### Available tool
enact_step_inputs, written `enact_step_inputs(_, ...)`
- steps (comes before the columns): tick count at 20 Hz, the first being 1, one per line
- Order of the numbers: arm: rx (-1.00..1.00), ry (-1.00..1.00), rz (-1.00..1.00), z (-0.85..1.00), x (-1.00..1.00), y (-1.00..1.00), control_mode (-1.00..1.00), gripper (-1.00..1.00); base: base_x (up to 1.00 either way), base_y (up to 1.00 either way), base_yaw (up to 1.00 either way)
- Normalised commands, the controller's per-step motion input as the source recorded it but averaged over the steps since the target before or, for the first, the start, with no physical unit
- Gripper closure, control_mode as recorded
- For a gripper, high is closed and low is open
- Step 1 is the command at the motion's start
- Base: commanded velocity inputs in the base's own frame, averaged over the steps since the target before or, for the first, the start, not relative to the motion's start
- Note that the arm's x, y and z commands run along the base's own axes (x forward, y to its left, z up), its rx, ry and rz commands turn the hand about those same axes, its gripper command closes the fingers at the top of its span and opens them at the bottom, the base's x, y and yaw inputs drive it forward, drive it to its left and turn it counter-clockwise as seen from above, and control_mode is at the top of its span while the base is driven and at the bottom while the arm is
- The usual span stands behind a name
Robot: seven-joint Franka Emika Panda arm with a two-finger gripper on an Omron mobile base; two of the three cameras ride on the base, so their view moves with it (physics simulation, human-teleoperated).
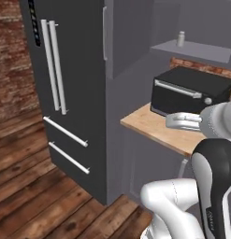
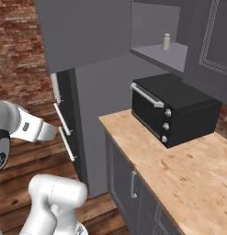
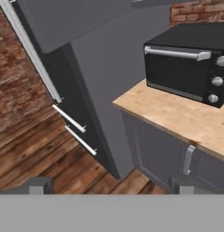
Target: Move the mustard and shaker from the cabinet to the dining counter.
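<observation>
The shaker [image 1: 181, 38] [image 2: 166, 41], small and grey with a lighter cap, stands alone on the shelf of the open dark grey cabinet [image 2: 163, 56]. That cabinet's door [image 1: 128, 32] is swung out, with its bar handle [image 1: 104, 32] on the edge. The mustard and the dining counter are out of view. My gripper [image 3: 109, 186] [image 1: 169, 122] [image 2: 50, 133] hangs in front of the worktop, well below and short of the shelf. It is open, its fingertips [image 3: 36, 186] wide apart and holding nothing.
A black toaster oven [image 2: 172, 108] sits on the narrow wood worktop [image 2: 179, 170] under the shelf. A tall dark fridge [image 1: 65, 84] with long bar handles stands to the left. Grey lower cabinets [image 3: 177, 158] lie under the worktop, above a wood plank floor [image 1: 23, 186].
</observation>
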Motion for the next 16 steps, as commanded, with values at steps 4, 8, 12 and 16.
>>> enact_step_inputs(4,0.00,0.00,0.00,0.00,0.00,0.00,1.00,-1.00,0.36,-0.12,-0.28)
enact_step_inputs(8,0.00,0.00,0.00,0.00,0.00,0.00,1.00,-1.00,0.30,-0.13,-0.29)
enact_step_inputs(12,0.00,0.00,0.00,0.00,0.00,0.00,1.00,-1.00,0.30,-0.10,-0.30)
enact_step_inputs(16,0.00,0.00,0.00,0.00,0.00,0.00,1.00,-1.00,0.37,-0.04,-0.28)
